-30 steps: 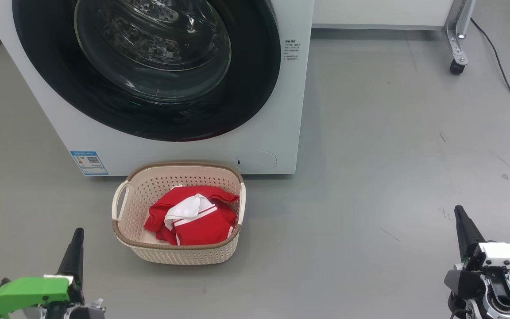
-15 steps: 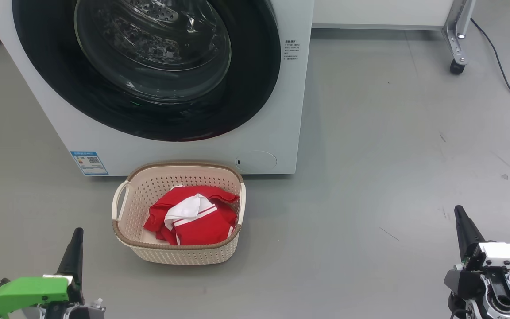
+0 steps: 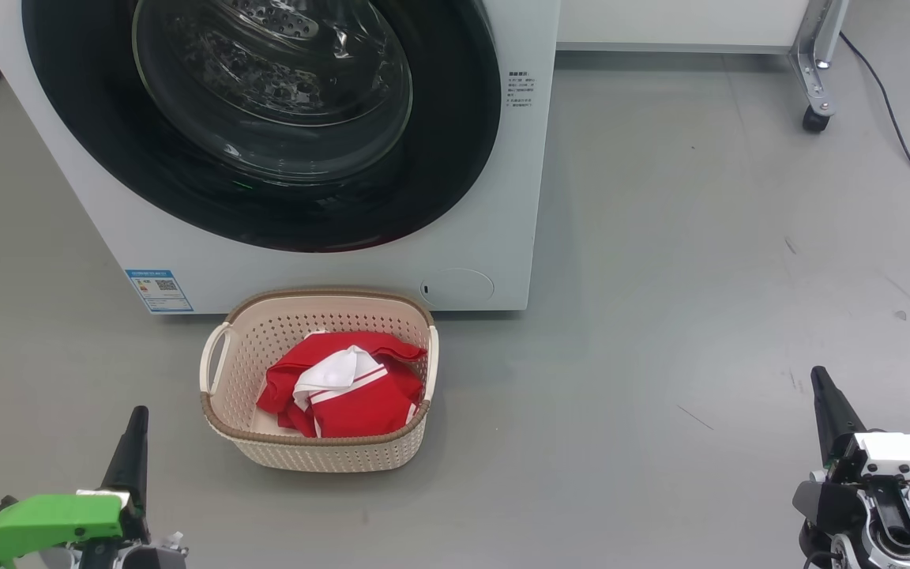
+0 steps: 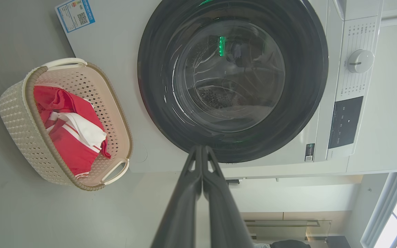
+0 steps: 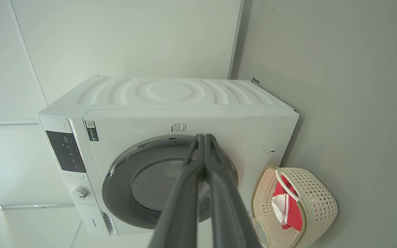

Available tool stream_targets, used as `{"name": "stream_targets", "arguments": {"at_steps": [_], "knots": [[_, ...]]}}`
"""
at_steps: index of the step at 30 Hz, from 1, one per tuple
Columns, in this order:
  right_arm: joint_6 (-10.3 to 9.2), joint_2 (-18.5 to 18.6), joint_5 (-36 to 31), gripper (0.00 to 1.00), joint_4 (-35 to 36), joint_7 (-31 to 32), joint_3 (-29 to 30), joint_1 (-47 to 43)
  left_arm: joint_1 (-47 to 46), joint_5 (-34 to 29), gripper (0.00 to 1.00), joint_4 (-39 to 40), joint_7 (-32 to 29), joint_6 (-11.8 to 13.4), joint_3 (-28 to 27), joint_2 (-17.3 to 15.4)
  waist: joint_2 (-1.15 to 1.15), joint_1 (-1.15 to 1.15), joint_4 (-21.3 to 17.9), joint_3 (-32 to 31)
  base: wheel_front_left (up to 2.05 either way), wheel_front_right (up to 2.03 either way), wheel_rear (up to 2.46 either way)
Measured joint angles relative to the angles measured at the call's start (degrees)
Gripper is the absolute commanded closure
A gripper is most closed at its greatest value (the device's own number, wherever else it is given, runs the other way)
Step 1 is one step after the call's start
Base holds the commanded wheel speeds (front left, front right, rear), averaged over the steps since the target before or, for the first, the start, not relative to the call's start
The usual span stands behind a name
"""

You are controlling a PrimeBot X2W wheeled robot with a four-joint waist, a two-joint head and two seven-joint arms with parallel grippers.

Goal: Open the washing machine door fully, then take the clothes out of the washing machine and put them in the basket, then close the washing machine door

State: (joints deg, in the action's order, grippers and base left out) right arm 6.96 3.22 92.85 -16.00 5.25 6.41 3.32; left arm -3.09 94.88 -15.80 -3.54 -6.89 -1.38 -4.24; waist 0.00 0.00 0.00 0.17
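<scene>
The white washing machine (image 3: 321, 273) fills the upper left of the head view, and its black-rimmed glass door (image 3: 265, 118) lies flush against the front. On the floor just in front stands the cream basket (image 3: 222, 395) holding the red and white clothes (image 3: 344, 387). My left gripper (image 3: 133, 442) is at the lower left, shut and empty, well short of the basket. At the lower right my right gripper (image 3: 826, 403) is shut too, far from everything. The left wrist view shows the door (image 4: 233, 79), basket (image 4: 16, 113) and clothes (image 4: 67, 131) beyond pressed-together fingers (image 4: 188, 193).
Grey floor spreads to the right of the machine. A metal frame leg on a caster (image 3: 816, 118) and a black cable (image 3: 905, 142) sit at the far right. The right wrist view shows the machine (image 5: 171, 103) against white walls, with the basket (image 5: 319, 203) beside it.
</scene>
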Motion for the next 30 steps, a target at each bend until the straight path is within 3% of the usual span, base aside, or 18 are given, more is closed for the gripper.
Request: {"name": "stream_targets", "arguments": {"at_steps": [30], "knots": [[0.0,0.0,0.0,1.0,0.1,0.0,0.1,0.0,0.0,0.0,1.0,0.1,0.0,0.0,-0.1,0.1,0.0,0.0,0.0,0.0,0.0,0.0,0.0]]}}
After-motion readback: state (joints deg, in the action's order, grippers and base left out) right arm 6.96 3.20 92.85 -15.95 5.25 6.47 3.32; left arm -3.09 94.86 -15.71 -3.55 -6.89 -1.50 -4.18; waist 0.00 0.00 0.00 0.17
